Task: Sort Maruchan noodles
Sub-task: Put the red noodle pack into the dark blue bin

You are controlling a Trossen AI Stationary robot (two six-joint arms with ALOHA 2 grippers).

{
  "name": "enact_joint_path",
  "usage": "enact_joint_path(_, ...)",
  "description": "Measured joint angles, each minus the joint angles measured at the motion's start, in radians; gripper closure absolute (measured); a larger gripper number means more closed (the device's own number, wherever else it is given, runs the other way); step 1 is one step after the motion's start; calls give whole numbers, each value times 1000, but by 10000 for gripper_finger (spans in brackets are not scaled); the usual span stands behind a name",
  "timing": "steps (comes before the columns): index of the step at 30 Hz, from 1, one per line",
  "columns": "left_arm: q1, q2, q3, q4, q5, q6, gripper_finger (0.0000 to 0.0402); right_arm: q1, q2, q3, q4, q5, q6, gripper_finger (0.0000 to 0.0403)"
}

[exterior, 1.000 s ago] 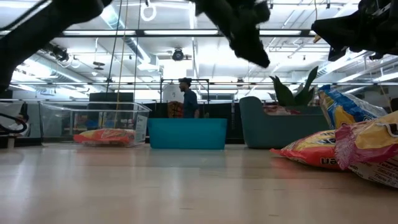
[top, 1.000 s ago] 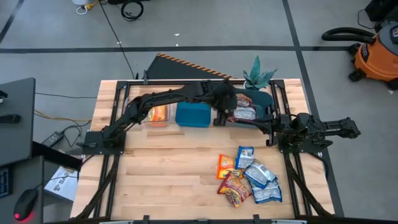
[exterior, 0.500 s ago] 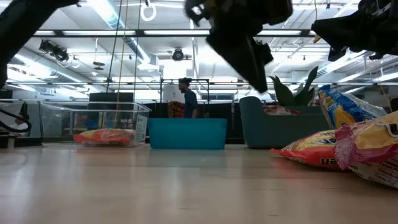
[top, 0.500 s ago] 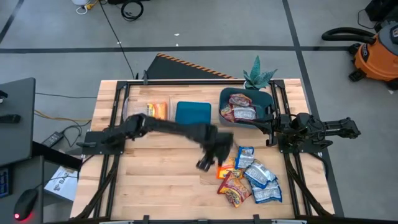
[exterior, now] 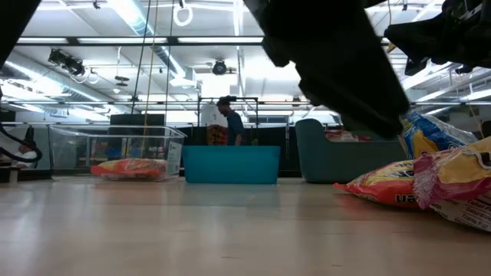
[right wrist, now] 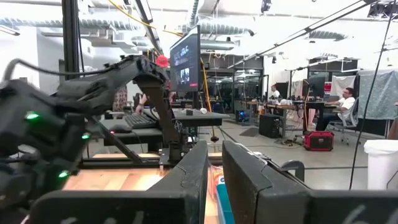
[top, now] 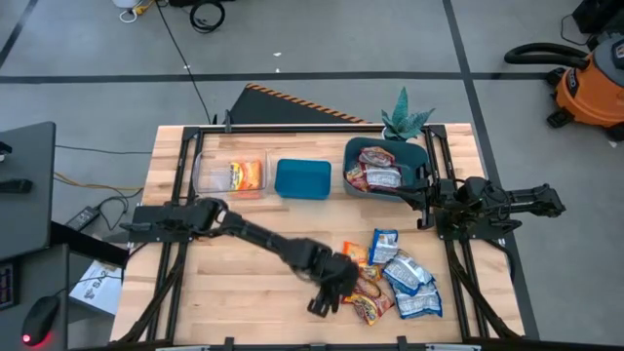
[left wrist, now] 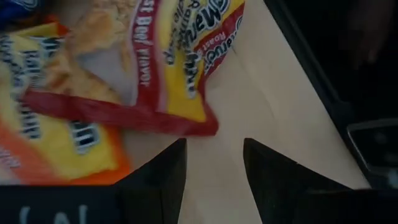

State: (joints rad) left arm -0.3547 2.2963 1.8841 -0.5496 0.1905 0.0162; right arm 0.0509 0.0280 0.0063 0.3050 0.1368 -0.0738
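Observation:
Several Maruchan packets (top: 390, 278) lie in a loose pile on the table's near right part: orange, red-yellow and blue-white wrappers. They also show at the right of the low view as packets (exterior: 430, 180). My left gripper (top: 334, 290) hangs open at the pile's left edge. In the left wrist view the left gripper (left wrist: 214, 158) has its fingers over bare wood, just short of a red-yellow packet (left wrist: 180, 62) and an orange packet (left wrist: 50, 137). My right gripper (right wrist: 214, 168) waits shut at the table's right side on the right arm (top: 487, 203).
Three bins stand in a row at the far side. A clear bin (top: 230, 175) holds orange packets, a blue bin (top: 302, 179) stands in the middle, and a dark teal bin (top: 385, 168) holds red-silver packets. A plant (top: 405, 119) stands behind them. Bare wood lies near left.
My left gripper has swung from above the dark teal bin at the far side toward the near edge and come down beside the pile of packets. The packets on the table have stayed where they were.

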Motion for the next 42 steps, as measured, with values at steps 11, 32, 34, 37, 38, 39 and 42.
enact_joint_path(11, -163, 0, -12, 121, -522, -315, 237, 0, 0, 0, 0, 0, 0, 348)
enact_joint_path(32, -216, 111, -13, 213, -820, -477, 237, 0, 0, 0, 15, 0, 0, 348)
enact_joint_path(34, -216, 122, -10, 233, -801, -492, 237, 0, 0, 0, 16, 0, 0, 348)
enact_joint_path(37, -216, 141, -13, 229, -781, -503, 237, 0, 0, 0, 16, 0, 0, 348)
enact_joint_path(38, -216, 146, -12, 235, -778, -503, 237, 0, 0, 0, 16, 0, 0, 348)
enact_joint_path(39, -216, 148, -13, 225, -778, -503, 237, 0, 0, 0, 16, 0, 0, 348)
enact_joint_path(42, -214, 147, -12, 235, -779, -503, 237, 0, 0, 0, 15, 0, 0, 348)
